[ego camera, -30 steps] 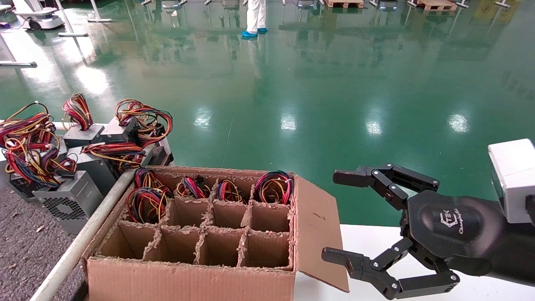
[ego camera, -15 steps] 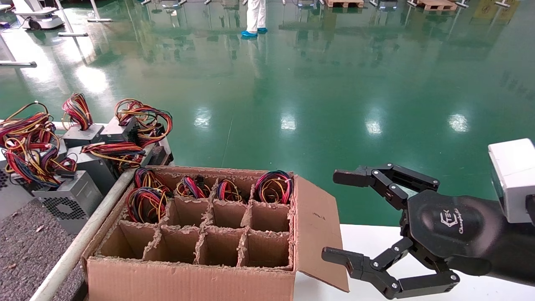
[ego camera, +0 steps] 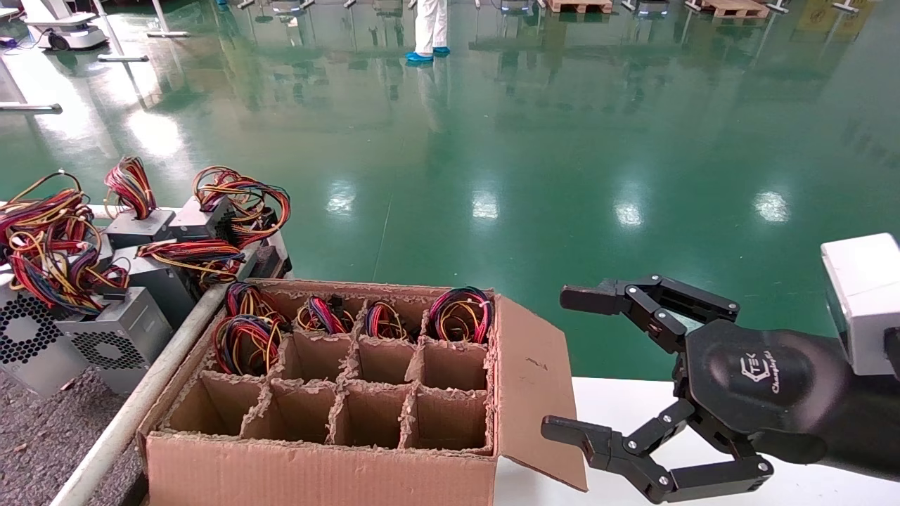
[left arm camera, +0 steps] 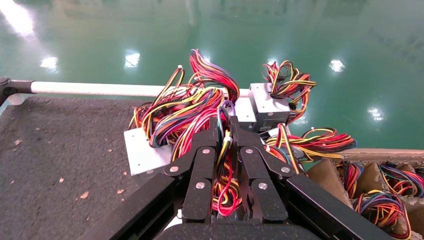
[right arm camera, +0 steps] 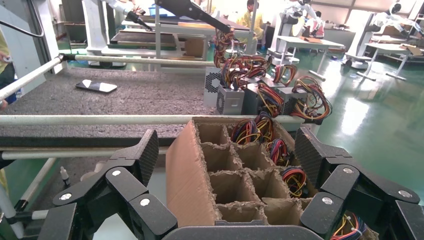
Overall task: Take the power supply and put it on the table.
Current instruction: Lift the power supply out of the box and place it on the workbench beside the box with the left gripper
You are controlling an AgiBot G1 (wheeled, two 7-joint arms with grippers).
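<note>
The power supply (ego camera: 31, 344), a silver-grey box with a honeycomb fan grille, shows at the far left edge of the head view, low over the dark felt table (ego camera: 42, 450) beside several other supplies. My left gripper (left arm camera: 225, 129) is shut on its bundle of red, yellow and black wires (left arm camera: 220, 192). In the right wrist view the left arm (right arm camera: 192, 10) reaches down to those wires, with the supply (right arm camera: 212, 90) beneath it. I cannot tell whether the box touches the felt. My right gripper (ego camera: 568, 362) hangs open and empty to the right of the carton.
A cardboard carton (ego camera: 316, 471) with divider cells stands against the table's pale rail (ego camera: 133, 407); its far cells hold wire bundles (ego camera: 460, 313). Other supplies (ego camera: 123, 337) crowd the table's far corner. A flat dark object (right arm camera: 96, 86) lies on the felt. White tabletop (ego camera: 626, 407) lies under the right arm.
The grilled power supply has come into the head view from the left edge and moved right, toward the other supplies. The right arm has not moved.
</note>
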